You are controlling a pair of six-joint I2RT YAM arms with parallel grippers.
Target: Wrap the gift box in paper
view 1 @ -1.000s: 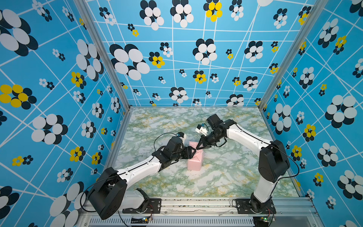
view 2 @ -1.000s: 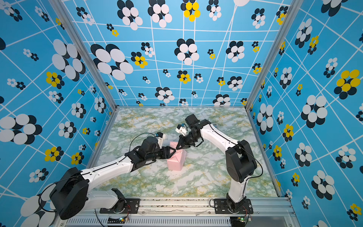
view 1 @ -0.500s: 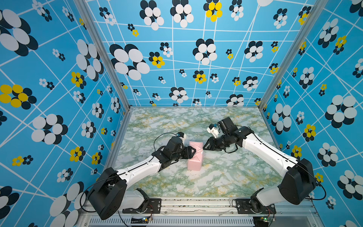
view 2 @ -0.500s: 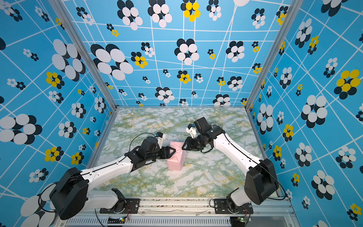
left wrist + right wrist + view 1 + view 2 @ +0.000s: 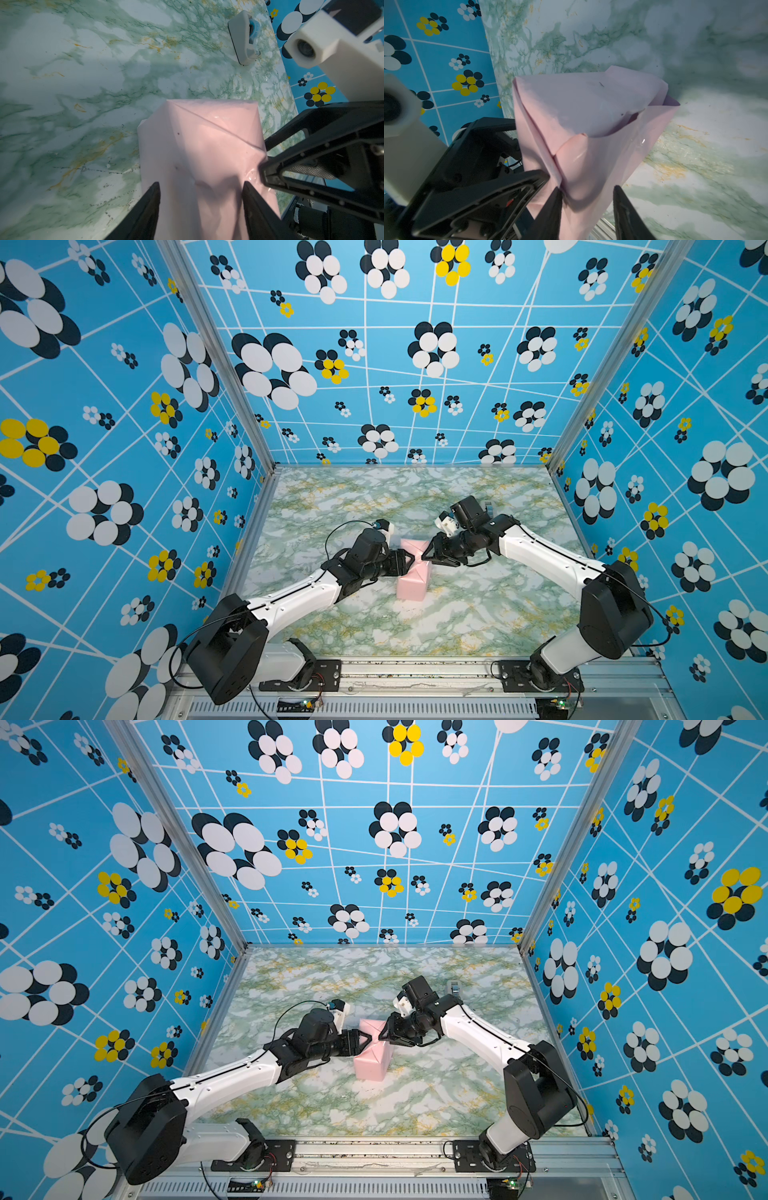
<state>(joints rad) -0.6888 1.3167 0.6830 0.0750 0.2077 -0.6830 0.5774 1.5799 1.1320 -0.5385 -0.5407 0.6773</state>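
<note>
Green-veined marble table sits within blue flowered walls. Mid-table lies the pink paper, folded into a parcel. The left gripper and right gripper meet at its top, jaws apart.

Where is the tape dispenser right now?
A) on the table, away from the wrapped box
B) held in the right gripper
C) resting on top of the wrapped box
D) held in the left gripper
A: the left wrist view shows the tape dispenser sitting alone on the table, apart from the paper wrapped round the box.
</note>
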